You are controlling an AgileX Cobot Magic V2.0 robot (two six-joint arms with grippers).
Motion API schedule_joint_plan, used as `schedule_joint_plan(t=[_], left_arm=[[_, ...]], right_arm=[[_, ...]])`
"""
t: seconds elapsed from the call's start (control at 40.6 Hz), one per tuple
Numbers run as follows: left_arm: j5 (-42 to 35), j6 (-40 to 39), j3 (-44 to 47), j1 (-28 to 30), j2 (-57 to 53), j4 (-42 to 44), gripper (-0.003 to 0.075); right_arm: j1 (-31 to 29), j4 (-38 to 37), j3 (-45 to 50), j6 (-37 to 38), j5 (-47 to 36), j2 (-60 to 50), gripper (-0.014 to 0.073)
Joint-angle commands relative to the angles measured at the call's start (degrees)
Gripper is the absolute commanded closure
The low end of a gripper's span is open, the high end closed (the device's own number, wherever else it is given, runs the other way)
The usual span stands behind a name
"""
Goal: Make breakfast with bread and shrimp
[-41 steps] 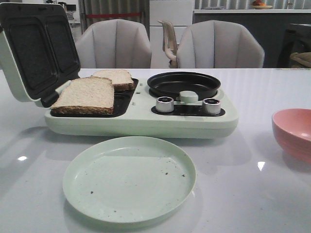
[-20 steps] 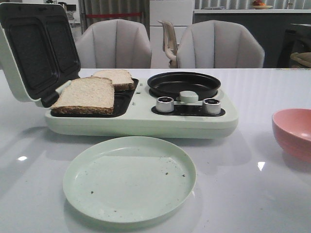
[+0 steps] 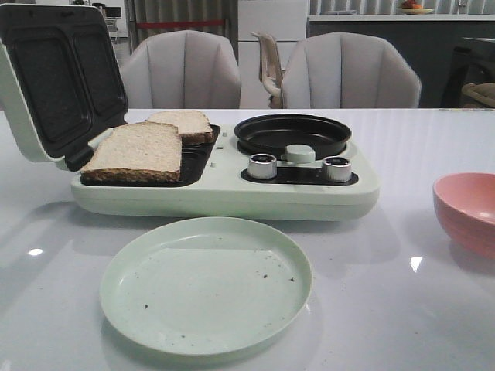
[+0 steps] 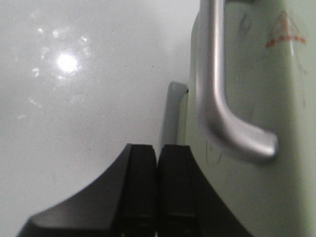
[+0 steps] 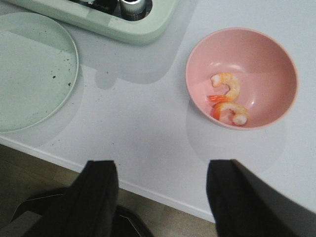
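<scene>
On the open toaster (image 3: 224, 189) the bread (image 3: 138, 151) is lying flat, ready for toasting. My right jaws are hanging spread near the pink bowl (image 5: 276, 59) holding the shrimp (image 5: 229, 101); my left jaws are pressed together.

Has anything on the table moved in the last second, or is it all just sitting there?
Nothing visibly changed. The two bread slices lie on the open sandwich maker, the green plate sits in front of it, and the pink bowl stays at the right edge, all where they were a second ago. No arm enters the front view.
</scene>
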Motion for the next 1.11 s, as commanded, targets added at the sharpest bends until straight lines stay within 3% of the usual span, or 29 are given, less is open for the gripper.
schedule_joint_plan(t=[0.0,0.246,0.64,1.084], left_arm=[[-3.3,0.2,-4.8,-0.3,0.8,-5.0,0.0619],[-1.4,1.8,-8.2,-2.3,4.9,-11.9,0.0619],[0.2,8.1,-7.9,-9.0,3.1,-11.7,0.0619],[-2.3,18.7,7.7,-20.1,-16.3,-11.2,0.0619]], right_arm=[[-0.4,-0.4,-1.6,-0.3,-3.6,-0.4,0.0092],[-0.4,-0.4,-1.6,-0.3,-3.6,-0.4,0.0092],[-0.4,-0.4,-1.6,-0.3,-3.6,-0.4,0.0092],[-0.4,-0.4,-1.6,-0.3,-3.6,-0.4,0.0092]])
